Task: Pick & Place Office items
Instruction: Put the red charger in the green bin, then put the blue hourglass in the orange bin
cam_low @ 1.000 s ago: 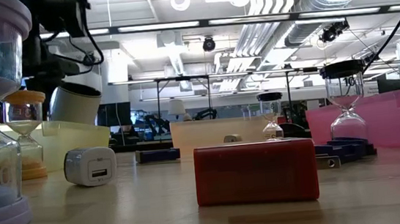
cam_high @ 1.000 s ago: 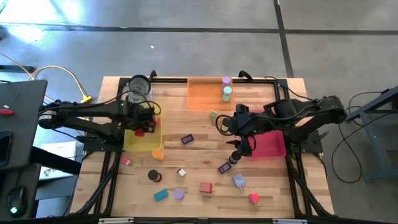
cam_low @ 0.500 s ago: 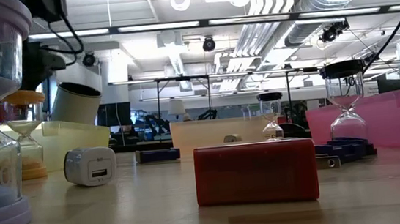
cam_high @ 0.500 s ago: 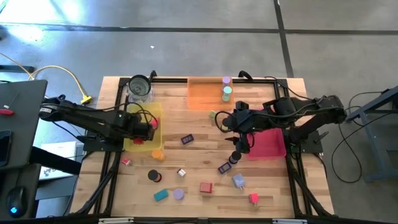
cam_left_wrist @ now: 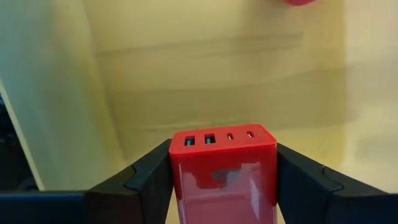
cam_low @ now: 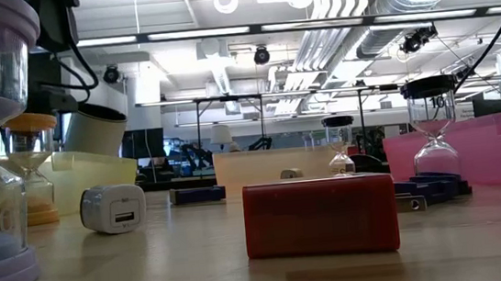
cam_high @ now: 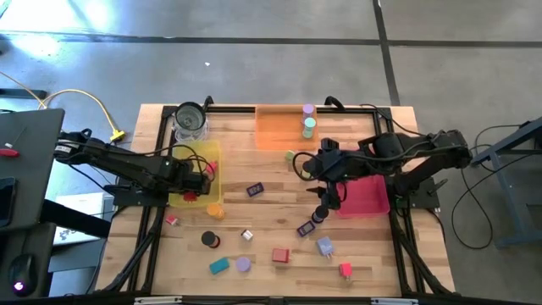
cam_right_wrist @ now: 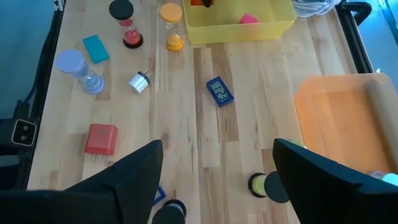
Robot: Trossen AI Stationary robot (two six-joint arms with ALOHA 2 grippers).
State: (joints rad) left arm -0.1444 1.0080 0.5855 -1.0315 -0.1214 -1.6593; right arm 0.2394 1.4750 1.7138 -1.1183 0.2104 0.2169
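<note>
Red charger (cam_left_wrist: 222, 168) between dark fingers (cam_left_wrist: 144, 180), over yellow tray (cam_high: 179, 193).

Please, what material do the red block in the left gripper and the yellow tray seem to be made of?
The red block, shut in the left gripper, looks like glossy hard plastic: it has smooth faces, rounded edges and small port slots, like a charger. The yellow tray seems translucent plastic, since the wooden table shows through its bottom. Neither can be confirmed by look alone.

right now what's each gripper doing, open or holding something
Left gripper: shut on the red charger block, over the yellow tray.
Right gripper: open, holding nothing, above the table beside the pink tray.
</note>
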